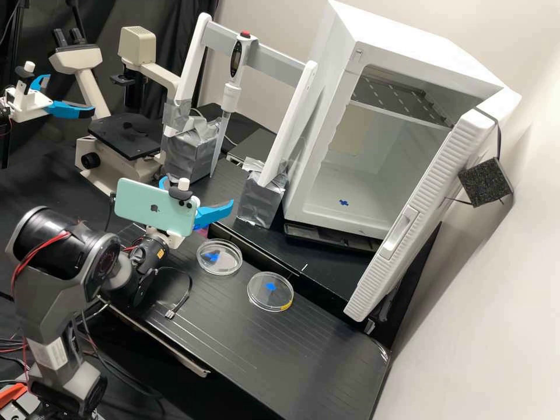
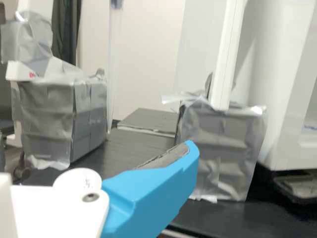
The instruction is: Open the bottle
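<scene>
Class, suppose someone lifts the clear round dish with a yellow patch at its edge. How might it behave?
The dish is probably stiff, since its rim holds an even circle. Looking thin-walled and see-through, it may be light and could crack if squeezed. Its glossy surface might slip.

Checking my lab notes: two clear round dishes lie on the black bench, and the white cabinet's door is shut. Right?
Not shut: the high view shows the door standing open. The two dishes do lie on the black bench.

Dark grey arm [image 1: 49, 300] bent at its joints, gripper [image 1: 199, 191] raised, blue fingers [image 1: 211, 216] apart
</scene>
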`<state>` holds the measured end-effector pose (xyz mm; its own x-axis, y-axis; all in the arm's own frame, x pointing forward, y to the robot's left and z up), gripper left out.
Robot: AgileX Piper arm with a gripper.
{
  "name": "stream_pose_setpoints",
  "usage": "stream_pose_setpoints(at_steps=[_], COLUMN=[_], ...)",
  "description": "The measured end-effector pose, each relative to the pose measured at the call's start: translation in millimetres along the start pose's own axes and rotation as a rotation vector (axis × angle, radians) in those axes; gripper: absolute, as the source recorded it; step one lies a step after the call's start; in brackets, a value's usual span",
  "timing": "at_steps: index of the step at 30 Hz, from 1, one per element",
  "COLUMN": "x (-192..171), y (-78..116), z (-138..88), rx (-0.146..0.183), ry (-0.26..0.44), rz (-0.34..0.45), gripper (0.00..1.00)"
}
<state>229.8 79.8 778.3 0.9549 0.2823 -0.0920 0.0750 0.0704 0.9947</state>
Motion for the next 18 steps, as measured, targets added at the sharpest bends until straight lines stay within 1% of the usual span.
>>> stream_pose_setpoints(at_steps=[7, 10, 11, 18], x=[1.3, 1.9, 2.0, 4.7], y=[-4.4, -6.1, -6.3, -9.9], z=[3.4, 4.6, 5.0, 8.9], rx=[0.000, -0.013, -0.018, -0.022], ry=[-0.012, -0.017, -0.019, -0.037], rz=[-0.010, -0.011, -0.012, -0.023], gripper=[1.00, 1.00, 0.00, 0.00])
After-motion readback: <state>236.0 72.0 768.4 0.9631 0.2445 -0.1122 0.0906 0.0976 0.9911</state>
